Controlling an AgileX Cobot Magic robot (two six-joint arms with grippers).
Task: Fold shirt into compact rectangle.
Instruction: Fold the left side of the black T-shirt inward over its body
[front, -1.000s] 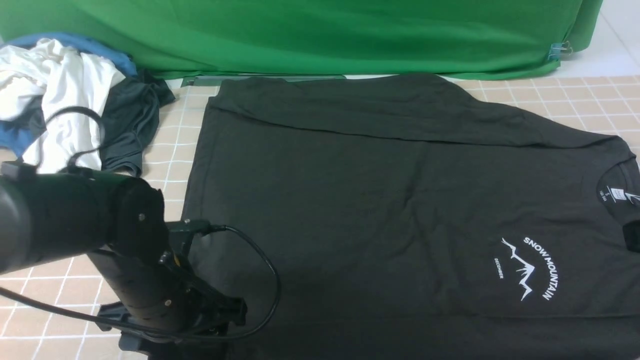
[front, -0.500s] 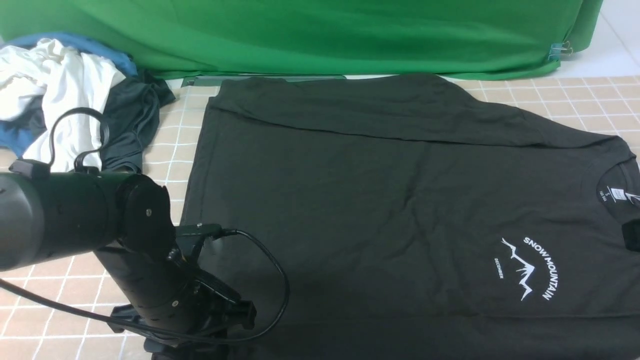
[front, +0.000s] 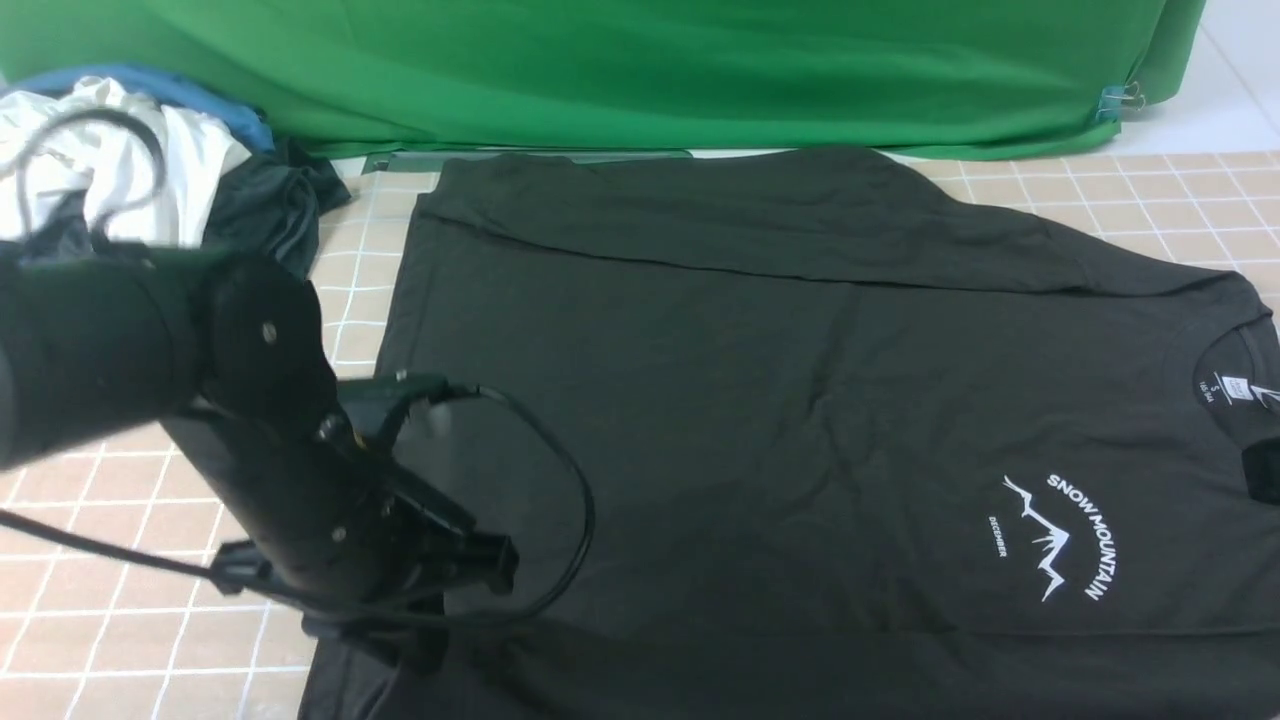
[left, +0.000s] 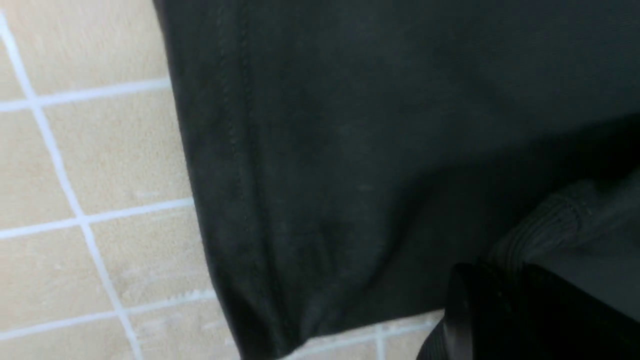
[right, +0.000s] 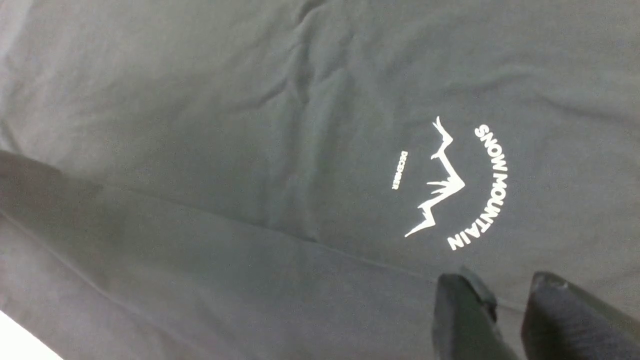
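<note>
The black shirt (front: 760, 400) lies spread on the tiled table, collar and white label (front: 1228, 388) to the right and the "SNOW MOUNTAIN" print (front: 1060, 535) near the front right. Its far edge is folded over toward the middle. My left gripper (front: 410, 645) sits at the shirt's near-left corner, mostly hidden under the arm. In the left wrist view, black fabric (left: 575, 220) is bunched over the left gripper (left: 505, 272), which looks shut on the sleeve's cuff. My right gripper (right: 510, 295) hovers over the shirt beside the print (right: 450, 185), fingers (right: 462, 315) apart with nothing between them.
A heap of white (front: 120, 170), blue (front: 150, 85) and dark grey-green (front: 265, 215) garments lies at the back left. A green backdrop cloth (front: 640, 70) hangs along the far edge. Bare beige tiles (front: 90, 610) show left of the shirt.
My left arm has risen and shifted a little right and away. The near sleeve's end has come up with it, and fabric now hangs below the gripper. The right side is unchanged.
</note>
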